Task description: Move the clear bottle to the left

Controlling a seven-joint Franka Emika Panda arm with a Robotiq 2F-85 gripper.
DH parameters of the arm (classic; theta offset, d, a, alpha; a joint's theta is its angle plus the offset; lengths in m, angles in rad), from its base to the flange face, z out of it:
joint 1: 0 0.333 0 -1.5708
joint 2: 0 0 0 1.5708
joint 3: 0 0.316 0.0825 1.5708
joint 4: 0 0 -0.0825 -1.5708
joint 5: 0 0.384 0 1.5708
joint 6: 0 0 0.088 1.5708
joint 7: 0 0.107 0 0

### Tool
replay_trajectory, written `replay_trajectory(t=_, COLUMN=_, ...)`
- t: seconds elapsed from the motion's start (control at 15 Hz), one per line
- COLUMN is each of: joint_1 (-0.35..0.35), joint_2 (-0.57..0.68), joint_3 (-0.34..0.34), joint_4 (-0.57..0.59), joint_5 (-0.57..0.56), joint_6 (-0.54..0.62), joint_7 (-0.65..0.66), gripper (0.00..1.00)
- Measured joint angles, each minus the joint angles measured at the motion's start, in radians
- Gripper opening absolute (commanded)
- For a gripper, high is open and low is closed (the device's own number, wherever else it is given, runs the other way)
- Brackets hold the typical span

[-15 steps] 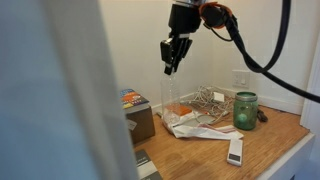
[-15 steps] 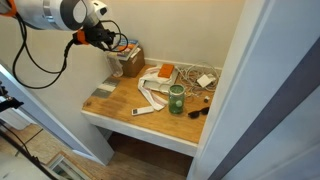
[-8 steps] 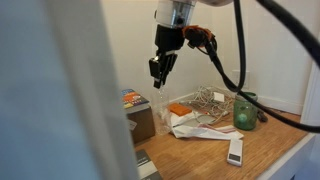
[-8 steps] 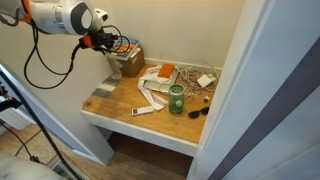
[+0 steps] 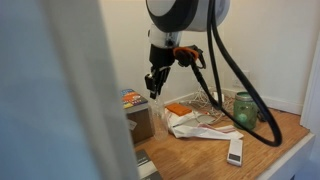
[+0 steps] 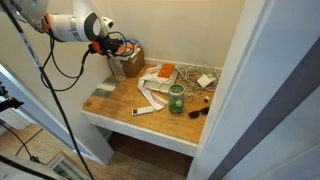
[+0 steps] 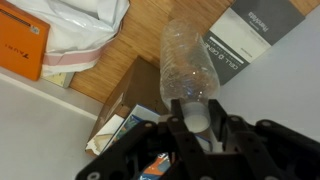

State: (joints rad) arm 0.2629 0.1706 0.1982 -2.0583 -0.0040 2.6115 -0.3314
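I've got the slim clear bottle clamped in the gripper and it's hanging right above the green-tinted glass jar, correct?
Not quite. The gripper does clamp the slim clear bottle, but the wrist view shows the bottle hanging by the brown cardboard box, not above the jar. The green-tinted glass jar stands well away on the wooden table, as seen in an exterior view.
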Motion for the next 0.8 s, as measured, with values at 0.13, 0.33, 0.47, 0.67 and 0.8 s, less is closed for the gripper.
replay_trajectory(t=0.13, joint_1=0.000, joint_2=0.040, joint_3=0.001, joint_4=0.025, joint_5=-0.009, joint_6=0.003, joint_7=0.014, gripper=0.08)
replay_trajectory(t=0.33, joint_1=0.000, joint_2=0.095, joint_3=0.002, joint_4=0.059, joint_5=-0.027, joint_6=0.016, joint_7=0.061, gripper=0.08)
replay_trajectory(t=0.47, joint_1=0.000, joint_2=0.125, joint_3=0.002, joint_4=0.079, joint_5=-0.040, joint_6=0.019, joint_7=0.093, gripper=0.08)
replay_trajectory(t=0.67, joint_1=0.001, joint_2=0.160, joint_3=0.002, joint_4=0.104, joint_5=-0.044, joint_6=0.024, joint_7=0.130, gripper=0.08)
replay_trajectory(t=0.8, joint_1=0.003, joint_2=0.179, joint_3=0.000, joint_4=0.116, joint_5=-0.051, joint_6=0.031, joint_7=0.168, gripper=0.08)
